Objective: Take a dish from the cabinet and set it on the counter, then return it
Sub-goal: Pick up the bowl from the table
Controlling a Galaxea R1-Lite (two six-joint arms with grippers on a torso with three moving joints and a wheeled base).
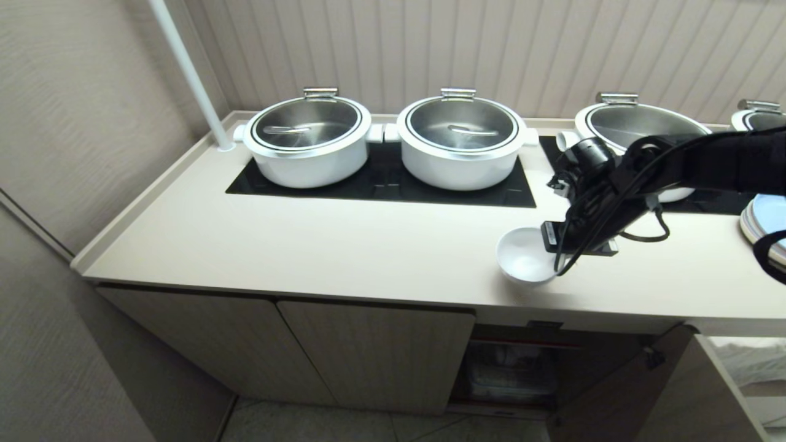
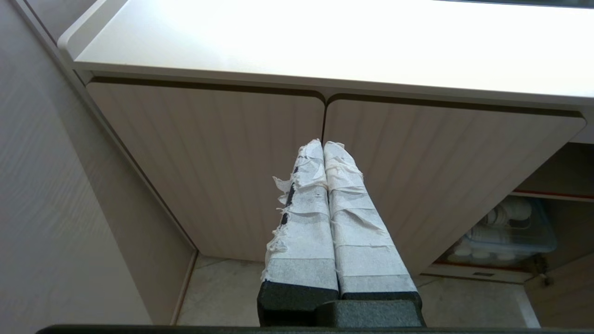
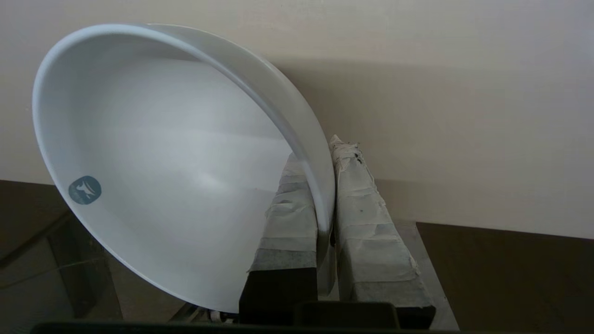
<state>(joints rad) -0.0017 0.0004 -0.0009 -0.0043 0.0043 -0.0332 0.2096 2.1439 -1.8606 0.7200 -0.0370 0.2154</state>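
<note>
Nearest me, my left claw [image 2: 325, 153] is parked low in front of the cabinet [image 2: 209, 162], its taped fingers [image 2: 301, 222] pressed together with nothing between them. Beside the two closed doors the cabinet stands open, and I can make out a clear box [image 2: 510, 232] of white cups on the red-edged shelf [image 1: 522, 345] inside.

Above that, near the front edge of the tabletop [image 1: 307, 245], my right claw [image 3: 325, 195] is clamped on the rim of the bowl [image 1: 525, 255], one finger inside the rim and one outside. In the head view the bowl sits just to the left of the claw; I cannot tell whether its foot touches the tabletop. A small grey-blue mark [image 3: 85, 189] shows on the bowl's inner wall.

Farther back, white pots [image 1: 307, 141] with glass lids stand on the black glass panels [image 1: 381, 181], and pale-blue plates [image 1: 767, 224] sit at the right edge.
</note>
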